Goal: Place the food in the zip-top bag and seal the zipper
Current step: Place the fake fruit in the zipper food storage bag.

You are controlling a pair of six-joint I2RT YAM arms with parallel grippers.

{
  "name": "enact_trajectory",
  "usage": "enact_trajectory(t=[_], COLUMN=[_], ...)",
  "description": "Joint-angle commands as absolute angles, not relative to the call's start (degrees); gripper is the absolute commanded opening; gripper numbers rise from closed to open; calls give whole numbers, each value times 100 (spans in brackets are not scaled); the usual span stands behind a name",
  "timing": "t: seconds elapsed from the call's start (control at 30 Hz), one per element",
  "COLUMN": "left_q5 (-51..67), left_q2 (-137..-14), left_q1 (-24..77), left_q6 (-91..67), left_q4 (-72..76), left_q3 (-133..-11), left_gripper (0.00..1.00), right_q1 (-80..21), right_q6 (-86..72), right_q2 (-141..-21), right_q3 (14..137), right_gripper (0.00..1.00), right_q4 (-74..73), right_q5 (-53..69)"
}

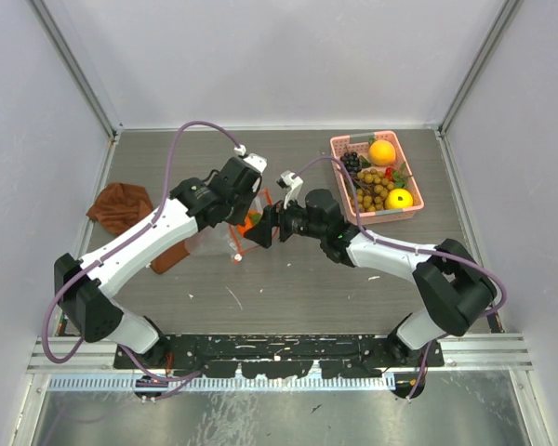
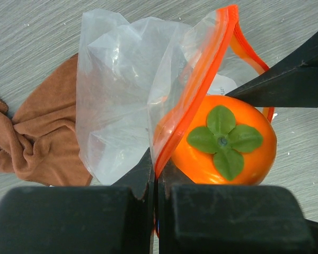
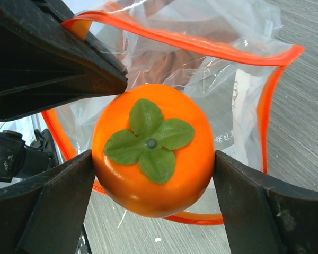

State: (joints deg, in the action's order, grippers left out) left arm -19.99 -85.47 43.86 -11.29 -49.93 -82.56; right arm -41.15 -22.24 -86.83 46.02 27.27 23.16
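Right gripper (image 3: 153,159) releases fruit (image 2: 222,140) at mouth of bag (image 2: 116,90), left gripper (image 2: 155,172) pinching zipper (image 2: 201,79) (one lip only, lower centre): fruit may snag there, dragging bag free.

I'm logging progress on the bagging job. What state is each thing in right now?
left gripper: shut on the rim of the bag.
right gripper: opening around the orange fruit.
bag: mouth open, zipper unsealed.
orange fruit: being released at the bag's mouth.
basket: holding the other fruit.
cloth: crumpled beside the bag.
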Motion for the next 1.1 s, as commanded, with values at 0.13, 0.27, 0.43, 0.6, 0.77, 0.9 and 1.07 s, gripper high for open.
enact_trajectory(t=[0.13,0.27,0.43,0.6,0.77,0.9,1.07], left_q5=[-1927,-1924,-1991,-2025,-2093,-2142,-2289], left_q2=[-8295,-8286,-8278,-8251,-8237,-8215,-8212], left_q1=[4360,4368,4364,4368,4364,4367,4361], left_q6=[-1126,-1128,-1127,-1136,-1135,-1134,-1169], left_q4=[-4754,-4754,-4749,-4755,-4748,-4754,-4750], left_q3=[-8270,-8269,-8266,-8263,-8260,-8252,-8243], left_gripper=[0,0,0,0,0,0,0], right_q1=[-4166,-4163,-4153,-4157,-4112,-3956,-3516], right_q6=[-2160,-2166,-2016,-1600,-1252,-1029,-873], right_q2=[-8686,-8587,-8227,-7708,-7234,-6992,-6869], right_q3=[4967,4969,4957,4945,4951,5107,5341], right_gripper=[97,100,100,100,100,99,99], right_q4=[2838,2804,2516,1817,1047,404,-312], right_q5=[2513,2505,2242,1763,1067,531,-75])
